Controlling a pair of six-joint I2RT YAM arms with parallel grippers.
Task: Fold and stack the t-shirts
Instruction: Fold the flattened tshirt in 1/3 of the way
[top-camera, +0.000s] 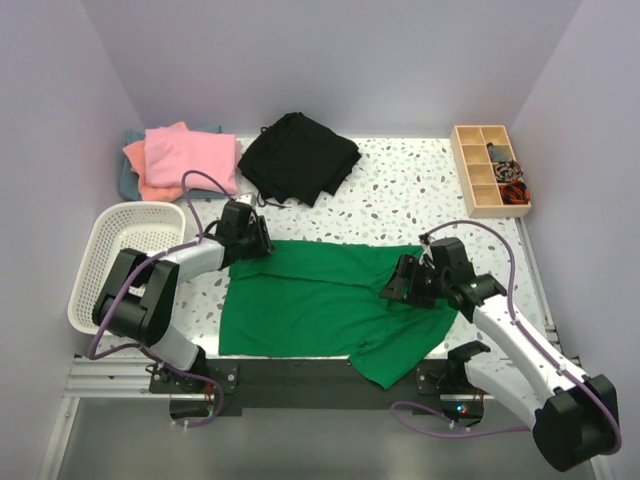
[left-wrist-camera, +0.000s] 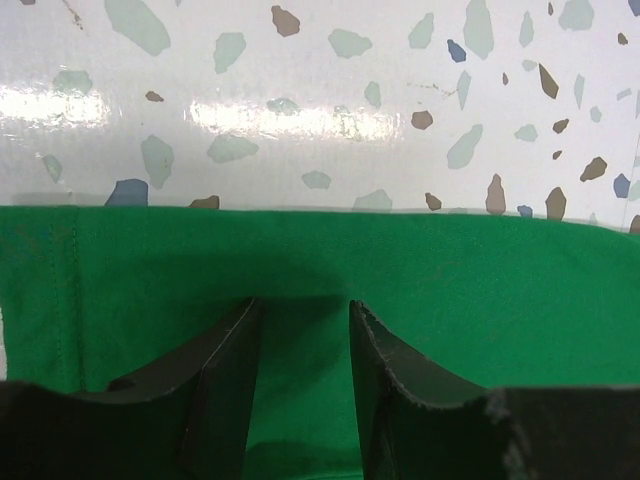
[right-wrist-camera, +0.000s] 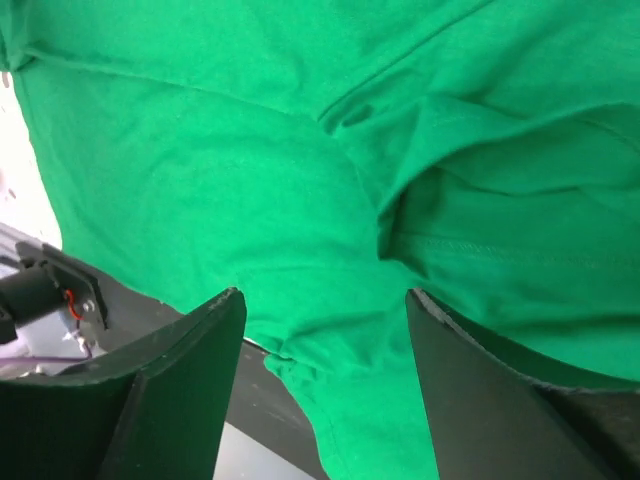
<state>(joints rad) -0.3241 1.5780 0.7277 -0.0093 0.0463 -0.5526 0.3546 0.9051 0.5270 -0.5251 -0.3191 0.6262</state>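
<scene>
Green t-shirt (top-camera: 300, 300), spread on the speckled surface (top-camera: 400, 180) beneath both arms: left gripper (left-wrist-camera: 300, 310) narrowly parted just inside the far hem, right gripper (right-wrist-camera: 325, 295) wide above rumpled cloth, the right having just let go of the cloth, nothing gripped now.

From the top cam we get only a sliver of the grey-teal tee (top-camera: 127, 182) under the pink tee (top-camera: 190, 158) & salmon-orange tee (top-camera: 156, 189), the wooden tray (top-camera: 478, 127) contents are too small to ID, and both wrist cams crop the green tee (right-wrist-camera: 200, 170) at pic edges.
</scene>
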